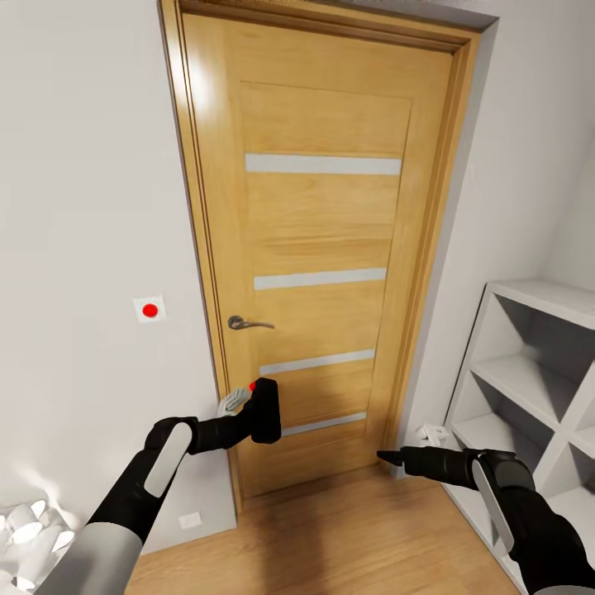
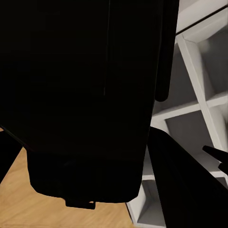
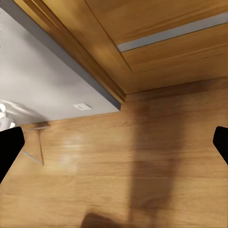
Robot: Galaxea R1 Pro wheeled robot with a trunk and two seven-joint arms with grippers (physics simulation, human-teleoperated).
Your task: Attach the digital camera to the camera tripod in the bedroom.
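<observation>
My left gripper [image 1: 246, 406] is shut on the digital camera [image 1: 266, 411], a small black box with a red button, held at knee height in front of the oak door [image 1: 322, 248]. The camera's dark body [image 2: 85, 95] blocks most of the left wrist view. My right gripper [image 1: 387, 456] hovers low to the right of the door. It is open, with nothing between its fingertips [image 3: 9, 152], and points at the wood floor [image 3: 123, 171]. The camera tripod is out of view.
The door is closed, with a metal handle [image 1: 246, 323]. A white cube shelf [image 1: 529, 372] stands close on the right. A wall switch with a red dot [image 1: 149, 310] sits left of the door. White rounded objects [image 1: 25, 529] lie at the lower left.
</observation>
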